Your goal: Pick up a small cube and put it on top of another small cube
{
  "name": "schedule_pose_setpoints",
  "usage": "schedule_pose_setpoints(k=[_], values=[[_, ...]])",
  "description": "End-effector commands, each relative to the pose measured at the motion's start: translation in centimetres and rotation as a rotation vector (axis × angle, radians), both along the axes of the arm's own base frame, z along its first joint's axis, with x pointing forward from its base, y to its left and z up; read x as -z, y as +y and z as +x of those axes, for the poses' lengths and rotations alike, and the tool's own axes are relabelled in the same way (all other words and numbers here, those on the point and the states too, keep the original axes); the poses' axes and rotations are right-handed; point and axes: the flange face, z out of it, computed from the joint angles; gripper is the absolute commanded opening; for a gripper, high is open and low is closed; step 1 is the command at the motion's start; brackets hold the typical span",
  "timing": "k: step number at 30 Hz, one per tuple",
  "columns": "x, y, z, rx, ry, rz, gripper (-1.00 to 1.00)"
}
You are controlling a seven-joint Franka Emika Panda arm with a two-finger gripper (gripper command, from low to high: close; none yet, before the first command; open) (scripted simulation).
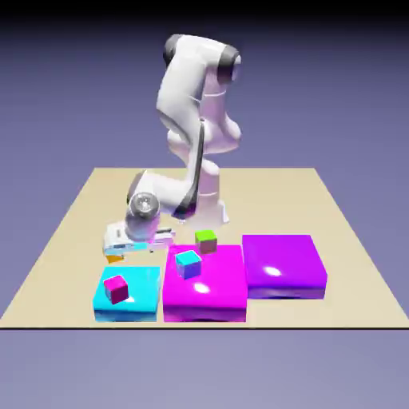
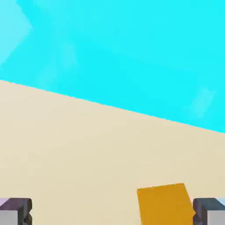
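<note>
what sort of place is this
Looks like a simulated robot test bench: a white arm on a plain tabletop, glossy coloured blocks, and a blue-violet backdrop with no room around it

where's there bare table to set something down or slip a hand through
Bare tabletop shows right of the white robot arm, behind the flat glossy purple block, and along that block's right side. Another patch lies at the exterior view's far left, outside the flat cyan block. Crowded: the cyan block and the flat magenta block beside it, both carrying small cubes.
</note>
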Motion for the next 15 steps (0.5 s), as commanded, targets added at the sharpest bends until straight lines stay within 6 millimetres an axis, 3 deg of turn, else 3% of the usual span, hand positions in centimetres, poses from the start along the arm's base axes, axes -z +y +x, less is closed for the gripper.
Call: schedule_pose_setpoints(k=[1,3,5,9,10,11,12,15], values=[[0.6,-1.1,-0.8,-0.017,0.057,-0.015,0.00],[1.7,-3.0,-2.4,-0.061,0.161,-0.037,0.00],[2.0,-3.3,-2.7,-0.079,0.174,-0.036,0.00],[6.9,-5.0,-6.4,-0.079,0.174,-0.036,0.00],[6.9,-5.0,-6.4,-0.079,0.174,-0.036,0.00],[6.9,-5.0,-6.4,-0.079,0.174,-0.036,-1.00],[6.9,-5.0,-6.4,-0.079,0.174,-0.036,-1.00],[3.3,-3.8,-3.5,-0.079,0.174,-0.038,-1.00]])
